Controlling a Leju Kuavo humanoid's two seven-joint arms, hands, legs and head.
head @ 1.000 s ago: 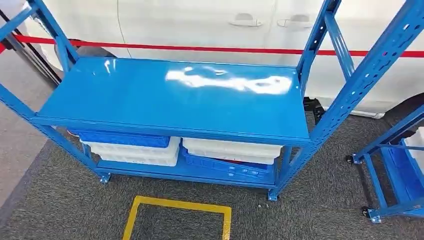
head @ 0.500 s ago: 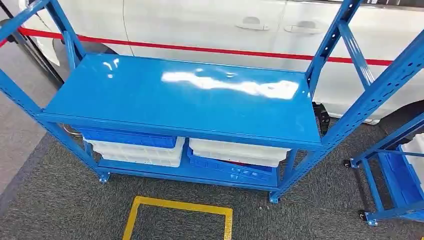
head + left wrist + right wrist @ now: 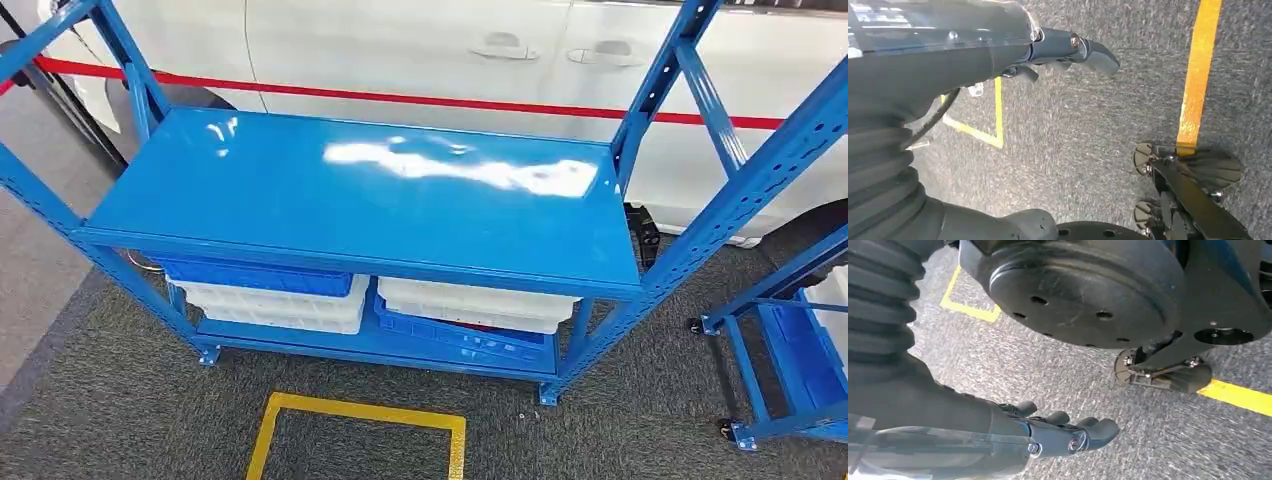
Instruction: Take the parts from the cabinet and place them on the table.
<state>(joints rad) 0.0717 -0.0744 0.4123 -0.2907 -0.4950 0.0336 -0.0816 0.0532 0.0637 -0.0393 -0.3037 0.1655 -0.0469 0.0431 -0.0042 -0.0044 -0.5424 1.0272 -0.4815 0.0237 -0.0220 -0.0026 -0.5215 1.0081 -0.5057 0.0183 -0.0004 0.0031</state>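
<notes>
Cabinet (image 3: pixel 370 200): blue steel rack, straight ahead in the head view; glossy top shelf, bare blue sheet with glare.
Lower shelf of cabinet: holds the bins, under the top shelf.
Left bins: blue bin (image 3: pixel 255 275) stacked on white bin (image 3: pixel 275 305), at the cabinet's left end.
Right bins: white bin (image 3: pixel 475 303) on a tilted blue bin (image 3: pixel 455 335), at the cabinet's right end.
Parts: cannot tell what lies inside the bins; contents hidden by the top shelf.
Left hand (image 3: pixel 1058 52): hanging over grey carpet, fingers (image 3: pixel 1098 52) extended and close together, holding nothing.
Right hand (image 3: pixel 1063 432): hanging over grey carpet, fingers (image 3: pixel 1098 429) slightly curled and apart, holding nothing.
Yellow floor marking (image 3: pixel 355 425): taped square on the carpet, just in front of the cabinet.
White car (image 3: pixel 420 50): behind the cabinet, with a red barrier tape (image 3: pixel 400 98) across it.
Second blue rack (image 3: pixel 790 370): on castors, to the right of the cabinet, apart from it.
</notes>
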